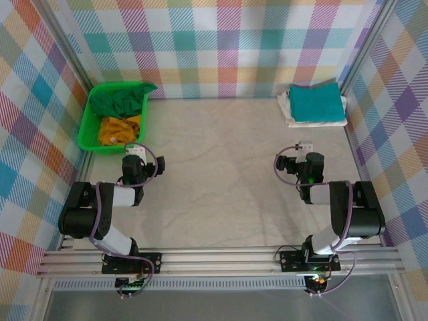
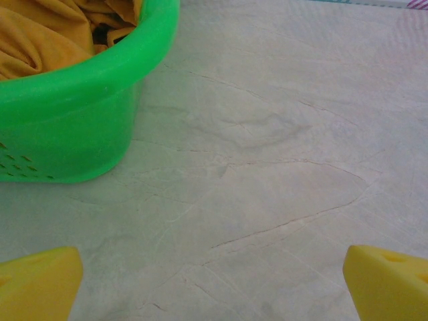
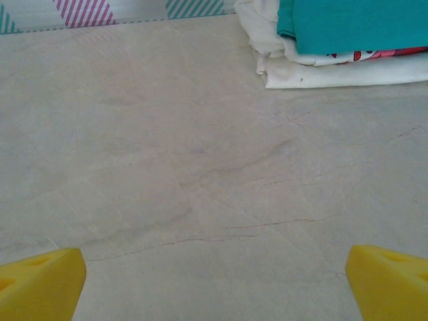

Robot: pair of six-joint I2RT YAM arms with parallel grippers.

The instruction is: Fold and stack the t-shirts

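A crumpled dark green t-shirt and a crumpled mustard yellow t-shirt lie in the bright green basket at the back left. At the back right, a folded teal t-shirt rests on folded white t-shirt cloth. My left gripper hangs open just right of the basket's near corner, nothing between its yellow fingertips. In the left wrist view the basket holds the mustard shirt. My right gripper is open over bare table, short of the stack.
The table has a pale marbled cover. Plaid walls close the back and both sides. An aluminium rail carrying both arm bases runs along the near edge. A pink-printed layer shows inside the white stack.
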